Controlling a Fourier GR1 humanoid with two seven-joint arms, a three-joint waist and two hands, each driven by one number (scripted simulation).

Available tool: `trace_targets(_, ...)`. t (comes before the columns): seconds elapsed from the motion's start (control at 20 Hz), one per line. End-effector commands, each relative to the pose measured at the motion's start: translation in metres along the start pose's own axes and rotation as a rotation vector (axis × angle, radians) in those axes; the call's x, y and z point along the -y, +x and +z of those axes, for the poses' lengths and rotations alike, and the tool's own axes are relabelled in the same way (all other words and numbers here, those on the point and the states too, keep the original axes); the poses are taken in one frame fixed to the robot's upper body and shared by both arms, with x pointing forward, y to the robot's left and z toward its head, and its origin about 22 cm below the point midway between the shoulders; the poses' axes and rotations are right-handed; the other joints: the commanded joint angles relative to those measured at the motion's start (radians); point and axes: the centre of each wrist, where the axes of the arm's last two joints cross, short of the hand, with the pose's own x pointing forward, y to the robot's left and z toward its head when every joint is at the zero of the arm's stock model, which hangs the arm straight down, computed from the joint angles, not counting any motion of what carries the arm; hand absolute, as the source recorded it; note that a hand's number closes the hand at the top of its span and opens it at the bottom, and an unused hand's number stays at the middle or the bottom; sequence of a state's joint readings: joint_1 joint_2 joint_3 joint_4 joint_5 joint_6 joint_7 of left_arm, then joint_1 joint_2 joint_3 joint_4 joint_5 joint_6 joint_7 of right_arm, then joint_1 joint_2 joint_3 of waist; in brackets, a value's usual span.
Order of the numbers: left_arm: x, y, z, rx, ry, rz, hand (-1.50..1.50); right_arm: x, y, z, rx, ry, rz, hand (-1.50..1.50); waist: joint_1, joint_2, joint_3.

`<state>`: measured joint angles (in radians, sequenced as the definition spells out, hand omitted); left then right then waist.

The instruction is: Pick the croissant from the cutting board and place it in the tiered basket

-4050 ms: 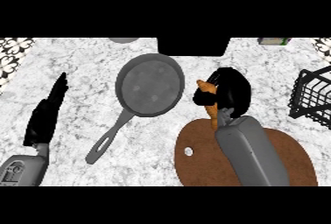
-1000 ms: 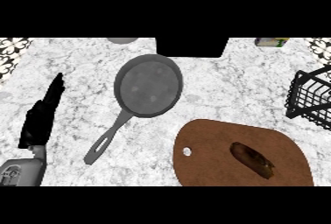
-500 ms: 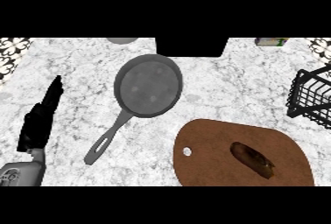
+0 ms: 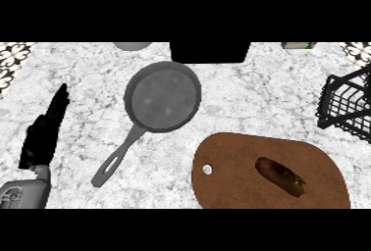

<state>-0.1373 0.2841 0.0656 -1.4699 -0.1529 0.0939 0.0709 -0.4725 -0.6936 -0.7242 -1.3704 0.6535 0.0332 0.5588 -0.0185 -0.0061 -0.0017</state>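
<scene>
The tiered basket at three o'clock was cut by the right edge, only its black wire corner showing. The cutting board ran under the lower band at five o'clock. At twelve, a grey round object and a dark block were truncated; a small item at one was unidentifiable.

Left hand: black, long slim fingers. Pale wrist link to grey forearm, rounded casing w/ small round marks.
</scene>
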Motion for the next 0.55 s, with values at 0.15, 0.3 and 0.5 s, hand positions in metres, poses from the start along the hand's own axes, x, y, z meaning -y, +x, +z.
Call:
trace_targets(0.15,0.013,-0.012,0.010,-0.008,-0.005,-0.004,0.00,0.076,-0.043,0.030,-0.092,0.032,-0.063,-1.50,-0.018,-0.003,0.001)
trace_targets(0.3,-0.006,-0.011,0.007,-0.020,0.017,-0.003,0.00,0.110,-0.091,0.039,-0.066,0.028,-0.076,-1.50,-0.017,-0.001,0.002)
trace_targets(0.5,-0.013,0.002,0.003,-0.020,0.015,-0.004,0.00,0.152,-0.134,0.049,-0.034,-0.002,-0.167,-1.50,-0.013,-0.001,0.002)
